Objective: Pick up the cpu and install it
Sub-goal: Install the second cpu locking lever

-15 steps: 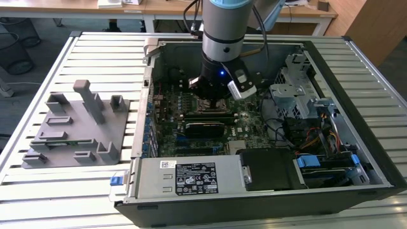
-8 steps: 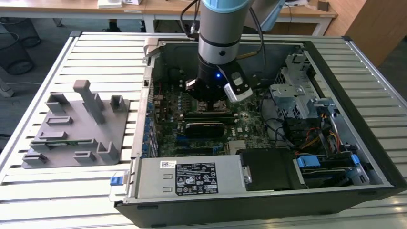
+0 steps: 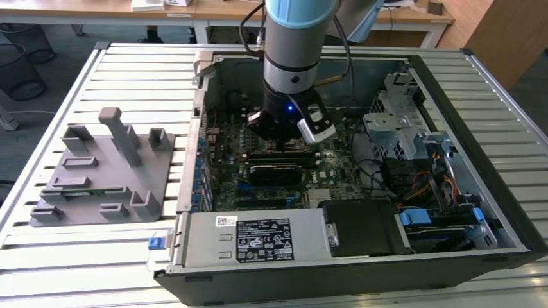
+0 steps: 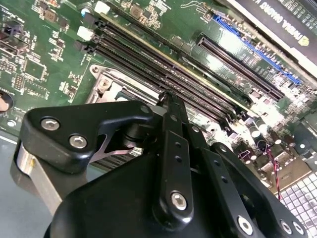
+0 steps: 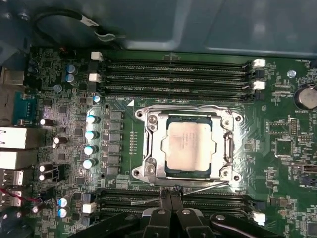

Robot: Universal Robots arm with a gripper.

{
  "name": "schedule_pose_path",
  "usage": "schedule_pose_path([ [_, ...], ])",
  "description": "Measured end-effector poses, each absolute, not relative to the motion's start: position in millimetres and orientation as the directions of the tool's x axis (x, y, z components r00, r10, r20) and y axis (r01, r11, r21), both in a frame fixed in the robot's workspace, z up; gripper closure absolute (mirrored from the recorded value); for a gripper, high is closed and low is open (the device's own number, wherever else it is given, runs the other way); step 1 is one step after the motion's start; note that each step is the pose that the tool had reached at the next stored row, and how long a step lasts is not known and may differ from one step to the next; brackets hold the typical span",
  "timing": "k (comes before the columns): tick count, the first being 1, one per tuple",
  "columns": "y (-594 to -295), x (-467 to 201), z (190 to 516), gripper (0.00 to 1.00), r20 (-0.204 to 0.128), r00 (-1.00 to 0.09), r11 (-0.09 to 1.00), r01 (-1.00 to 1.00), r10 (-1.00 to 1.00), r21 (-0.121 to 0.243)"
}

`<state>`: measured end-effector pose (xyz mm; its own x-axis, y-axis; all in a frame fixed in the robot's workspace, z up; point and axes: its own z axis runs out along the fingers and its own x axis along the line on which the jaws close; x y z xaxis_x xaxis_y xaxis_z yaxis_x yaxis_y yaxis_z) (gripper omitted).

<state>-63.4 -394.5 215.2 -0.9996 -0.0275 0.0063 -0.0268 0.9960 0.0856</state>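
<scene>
The cpu, a flat square chip with a silver-grey lid, lies inside the metal socket frame on the green motherboard in the first wrist view. My gripper hovers just beside the socket's edge, over the memory slots, its black fingers pressed together with nothing between them. In the second wrist view the gripper points down at the board beside the socket's metal frame. In the exterior view the gripper hangs low inside the open computer case, over the middle of the board.
Memory slots run on both sides of the socket. A row of capacitors stands beside it. A grey fixture block sits on the slatted table at the exterior view's left. A power supply, a drive cage and cables crowd the case.
</scene>
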Motion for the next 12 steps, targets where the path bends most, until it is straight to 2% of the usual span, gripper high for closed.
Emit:
schedule_pose_path([
  [7,-402.9,-65.1,213.0,0.89,0.005,-1.0,0.991,-0.027,-0.028,0.129],
  [12,-407.8,-69.4,211.6,0.89,0.005,-1.0,0.99,-0.027,-0.028,0.137],
])
